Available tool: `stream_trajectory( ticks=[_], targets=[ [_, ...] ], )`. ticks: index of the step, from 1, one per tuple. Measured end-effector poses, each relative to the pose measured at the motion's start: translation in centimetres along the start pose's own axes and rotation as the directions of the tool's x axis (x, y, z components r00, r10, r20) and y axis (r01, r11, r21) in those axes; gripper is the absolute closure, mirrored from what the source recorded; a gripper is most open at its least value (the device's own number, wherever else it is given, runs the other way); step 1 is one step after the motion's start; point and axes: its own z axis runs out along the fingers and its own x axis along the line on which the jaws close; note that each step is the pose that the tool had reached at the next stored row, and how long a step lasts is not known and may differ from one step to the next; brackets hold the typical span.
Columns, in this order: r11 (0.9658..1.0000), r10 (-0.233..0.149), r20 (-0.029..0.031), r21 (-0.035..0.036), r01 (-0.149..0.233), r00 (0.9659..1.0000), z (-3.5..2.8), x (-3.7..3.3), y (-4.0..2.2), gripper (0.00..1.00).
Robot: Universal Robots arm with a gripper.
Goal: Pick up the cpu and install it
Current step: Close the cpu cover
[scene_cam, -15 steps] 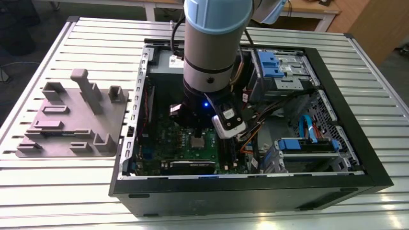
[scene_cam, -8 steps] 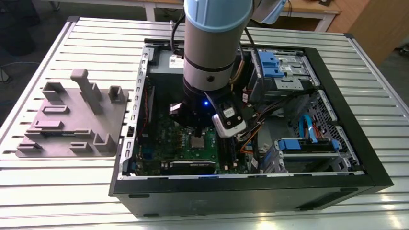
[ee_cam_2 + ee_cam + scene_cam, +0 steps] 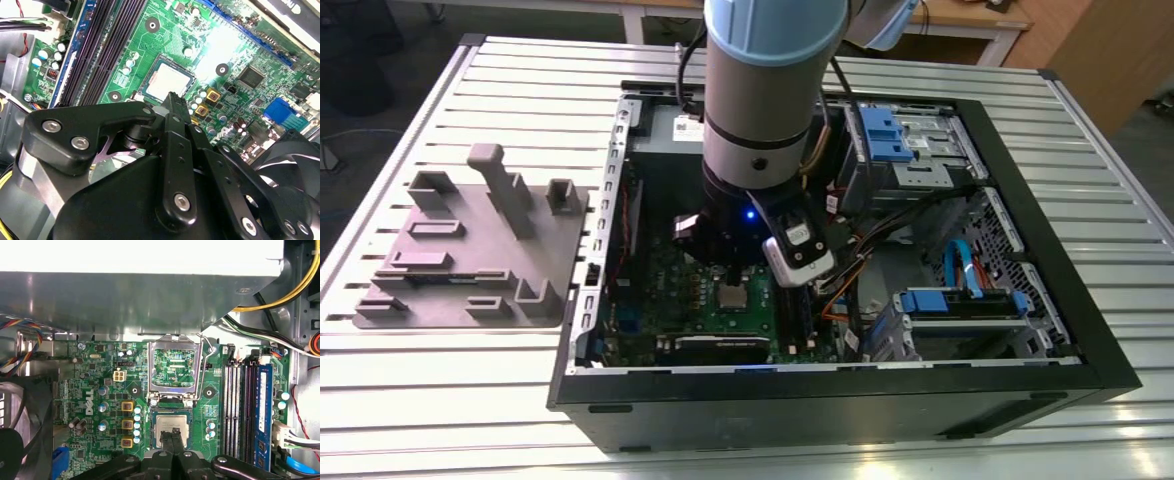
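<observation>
fingers (image 3: pixel 172 436) of the gripper (image 3: pixel 172 100) are pressed together just above the cpu (image 3: pixel 171 429), which sits in its socket (image 3: pixel 171 412); placing step, clamp frame (image 3: pixel 174 365) is raised.

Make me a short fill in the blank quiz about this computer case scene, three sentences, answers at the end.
1. The cpu lies in its socket on the ____ motherboard.
2. The socket's metal retention frame is swung ____, leaving the chip uncovered.
3. In the exterior view, the grey fixture tray sits on the slatted table, ____ the computer case.

Missing words: green; open; outside
</observation>
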Motion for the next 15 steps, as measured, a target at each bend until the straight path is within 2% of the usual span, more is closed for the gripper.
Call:
stream_trajectory(
  ticks=[3,11,15],
  targets=[
    [1.0,-0.002,0.0,0.0001,0.002,1.0,-0.4,0.01,0.0,0.9],
    [1.0,-0.003,-0.0001,-0.0041,0.003,1.0,-2.43,0.05,-0.01,0.9],
    [1.0,-0.003,0.0001,-0.0046,0.003,1.0,-2.48,0.05,-0.01,0.9]
  ],
)
